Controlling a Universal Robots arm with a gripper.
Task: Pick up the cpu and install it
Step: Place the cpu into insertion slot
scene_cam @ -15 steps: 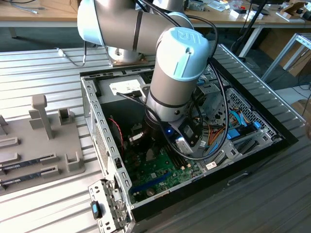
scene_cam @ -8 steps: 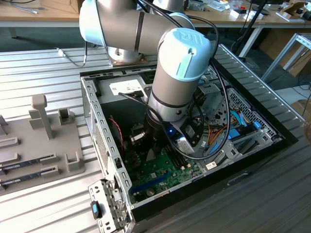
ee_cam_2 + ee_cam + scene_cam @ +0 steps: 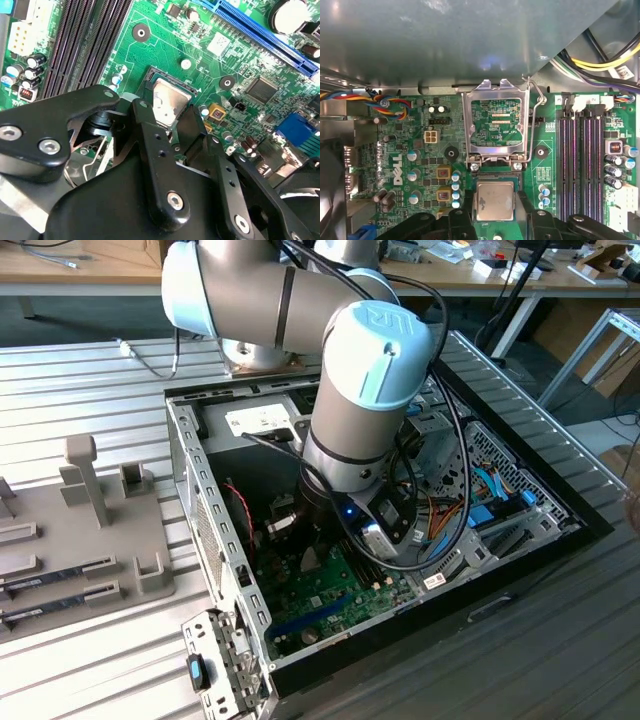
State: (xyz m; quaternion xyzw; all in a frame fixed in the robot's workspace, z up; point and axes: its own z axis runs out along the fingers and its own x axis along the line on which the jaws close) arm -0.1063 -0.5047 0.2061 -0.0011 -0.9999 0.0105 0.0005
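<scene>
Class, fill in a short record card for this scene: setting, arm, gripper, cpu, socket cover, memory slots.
setting: open computer case on a slatted table
arm: reaches down into the case, over the green board
gripper: at the socket, right at the cpu
cpu: flat, silvery top up, at the socket; whether it is seated cannot be told
socket cover: swung open, with its lever raised beside it
memory slots: four, side by side, next to the socket

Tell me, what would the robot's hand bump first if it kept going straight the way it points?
Probably the silver square chip, which lies right in front of the hand, over the green board. I can't judge the gap; they may already touch.
</scene>
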